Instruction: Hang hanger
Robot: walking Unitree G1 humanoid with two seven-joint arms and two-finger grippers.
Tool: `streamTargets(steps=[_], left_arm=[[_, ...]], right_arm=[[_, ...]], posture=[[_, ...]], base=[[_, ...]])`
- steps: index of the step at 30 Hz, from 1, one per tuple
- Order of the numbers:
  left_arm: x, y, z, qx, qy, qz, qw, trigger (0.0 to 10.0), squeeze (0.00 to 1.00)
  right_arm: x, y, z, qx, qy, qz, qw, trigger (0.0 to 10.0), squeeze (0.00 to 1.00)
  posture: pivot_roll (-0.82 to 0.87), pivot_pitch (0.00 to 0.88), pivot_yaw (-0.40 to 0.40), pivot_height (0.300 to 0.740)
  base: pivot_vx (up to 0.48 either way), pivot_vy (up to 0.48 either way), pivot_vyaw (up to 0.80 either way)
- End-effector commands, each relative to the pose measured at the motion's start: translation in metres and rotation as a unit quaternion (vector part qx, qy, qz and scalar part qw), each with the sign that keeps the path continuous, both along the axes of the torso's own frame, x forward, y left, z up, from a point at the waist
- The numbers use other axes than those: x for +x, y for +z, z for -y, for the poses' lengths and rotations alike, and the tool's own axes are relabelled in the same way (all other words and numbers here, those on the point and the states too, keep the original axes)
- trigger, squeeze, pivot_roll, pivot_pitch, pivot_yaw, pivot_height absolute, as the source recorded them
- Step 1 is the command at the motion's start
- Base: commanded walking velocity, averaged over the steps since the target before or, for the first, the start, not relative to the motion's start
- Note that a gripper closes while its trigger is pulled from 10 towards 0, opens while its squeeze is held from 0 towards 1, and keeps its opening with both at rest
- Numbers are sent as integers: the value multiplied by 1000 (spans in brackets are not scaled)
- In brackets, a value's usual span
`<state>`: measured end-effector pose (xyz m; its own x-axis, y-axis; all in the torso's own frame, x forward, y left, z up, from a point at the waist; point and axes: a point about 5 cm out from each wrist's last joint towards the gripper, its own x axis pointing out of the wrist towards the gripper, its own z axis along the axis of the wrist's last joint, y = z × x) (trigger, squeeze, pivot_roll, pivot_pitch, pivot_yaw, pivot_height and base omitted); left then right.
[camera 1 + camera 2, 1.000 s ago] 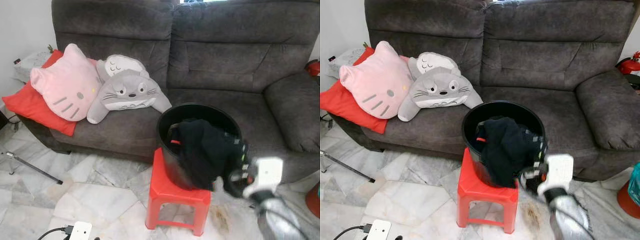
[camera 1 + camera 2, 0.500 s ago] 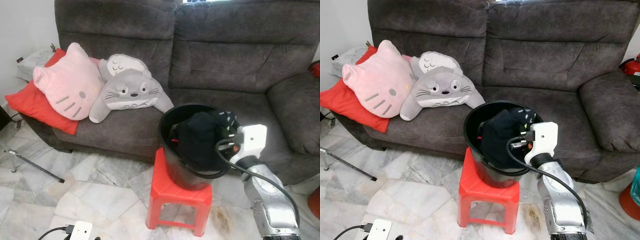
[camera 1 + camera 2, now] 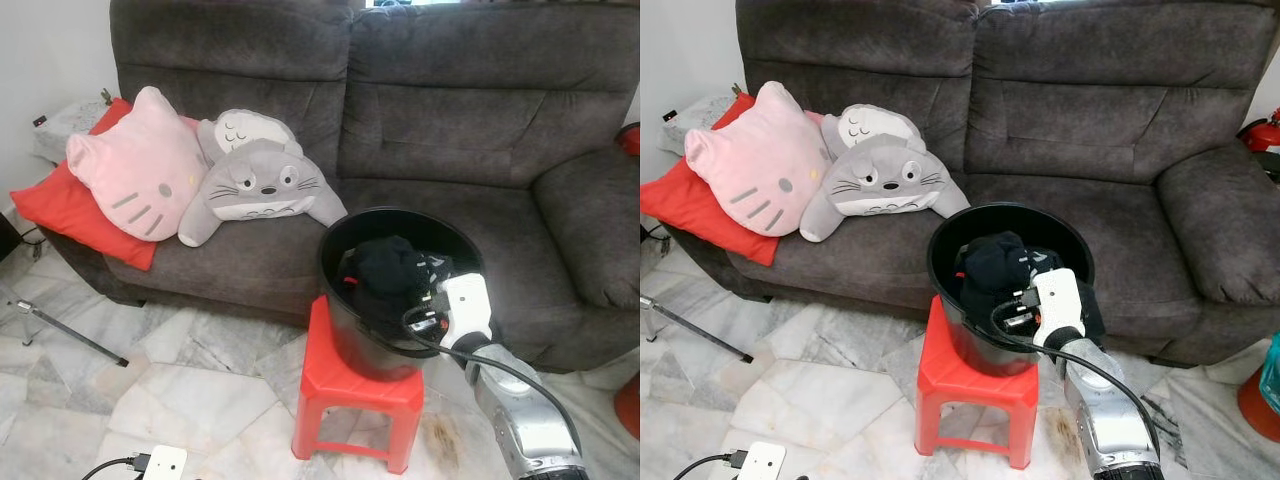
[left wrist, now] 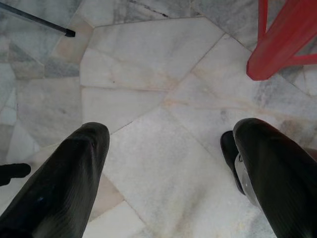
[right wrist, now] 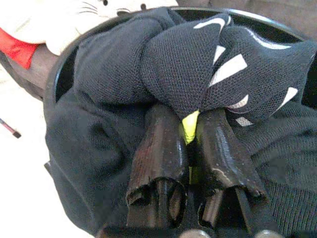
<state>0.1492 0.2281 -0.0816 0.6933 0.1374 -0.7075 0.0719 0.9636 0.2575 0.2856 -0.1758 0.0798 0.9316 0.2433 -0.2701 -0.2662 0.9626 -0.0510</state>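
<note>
Reaching into the bucket (image 3: 345, 300), my right gripper (image 5: 190, 126) has its fingers clenched on a dark garment with white and yellow print; best lifted slowly, straight up. Left fingers (image 4: 74, 168) hang released.

Looked like a living room at home: big grey sofa (image 3: 400, 130), soft toy pillows (image 3: 190, 180), marble floor (image 3: 150, 390), red stool (image 3: 355, 400) holding a black bucket (image 3: 345, 330) of clothes (image 3: 385, 275).
</note>
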Motion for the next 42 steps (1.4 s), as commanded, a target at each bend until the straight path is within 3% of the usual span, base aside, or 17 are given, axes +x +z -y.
streamTargets(steps=[1, 2, 12, 16, 20, 30, 36, 39, 41, 42], left_arm=[[-5, -3, 0, 1, -4, -14, 1000, 10000, 0], [-6, -3, 0, 1, -4, -15, 1000, 10000, 0], [-7, -3, -2, 3, -3, -18, 1000, 10000, 0], [-6, -3, -2, 4, -4, -17, 1000, 10000, 0], [-5, -2, -2, 4, -5, -17, 1000, 10000, 0], [-7, -4, -2, 4, -5, -23, 1000, 10000, 0], [-9, -4, -3, 6, -4, -26, 1000, 10000, 0], [-9, -4, -3, 7, -4, -27, 1000, 10000, 0], [-9, -4, -3, 8, -5, -27, 1000, 10000, 0], [-9, -4, -3, 8, -5, -27, 1000, 10000, 0]], right_arm=[[1, -1, 4, -1, -11, -8, 1000, 10000, 0], [1, 0, 5, 3, -15, -8, 1000, 10000, 1000], [2, 11, 11, 13, -39, 23, 999, 10000, 1000], [2, 31, 11, 32, -48, 74, 996, 10000, 1000], [2, 38, 10, 38, -44, 89, 994, 10000, 1000], [-4, 40, 3, 37, -29, 93, 995, 10000, 1000], [-24, 52, 18, 14, -93, 153, 984, 10000, 1000], [-39, 50, 25, -33, -120, 162, 979, 10000, 1000], [-61, 36, 43, -90, -181, 139, 970, 10000, 1000], [-61, 36, 43, -90, -181, 139, 970, 10000, 1000]], posture=[[-145, 0, 29, 740], [-145, 0, 29, 740], [-147, 0, 33, 740], [-151, 0, 36, 740], [-153, 0, 36, 740], [-153, 0, 36, 740], [-163, 0, 33, 740], [-163, 0, 33, 740], [-172, 0, 33, 740], [-172, 0, 33, 740]], base=[[0, 0, 0], [0, 0, 0], [0, 0, 0], [0, 0, 0], [0, 0, 0], [0, 0, 0], [0, 0, 0], [0, 0, 0], [0, 0, 0], [0, 0, 0]])
